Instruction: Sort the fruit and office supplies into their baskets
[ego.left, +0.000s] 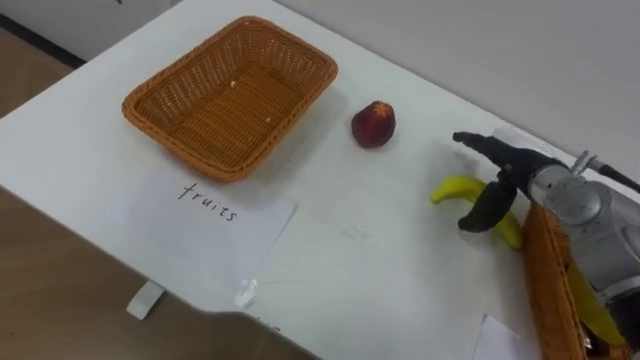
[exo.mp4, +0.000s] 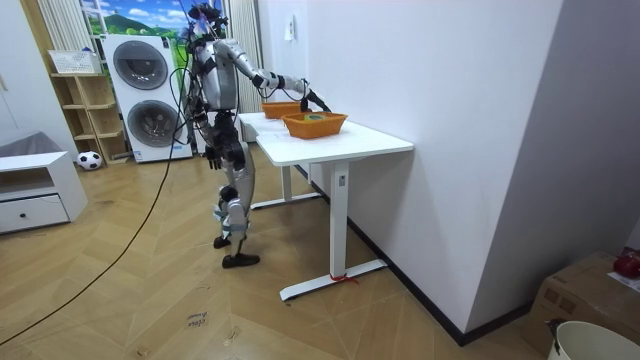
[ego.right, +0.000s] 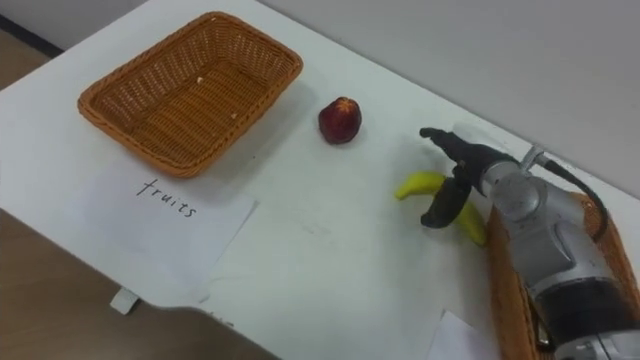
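An empty wicker basket stands at the table's far left, behind a paper label reading "fruits". A red round fruit lies on the white table to the basket's right. Further right lies a yellow banana. My right hand hovers just over the banana. Its fingers stretch out straight above the banana and its thumb hangs down in front of it, so the hand is open. A second wicker basket sits under my right forearm, with something yellow inside. My left hand hangs by my hip.
I stand at the left end of the white table, which is against the wall. Another sheet of paper lies by the second basket. Bare tabletop stretches between the fruit basket and the banana. Washing machines are behind me.
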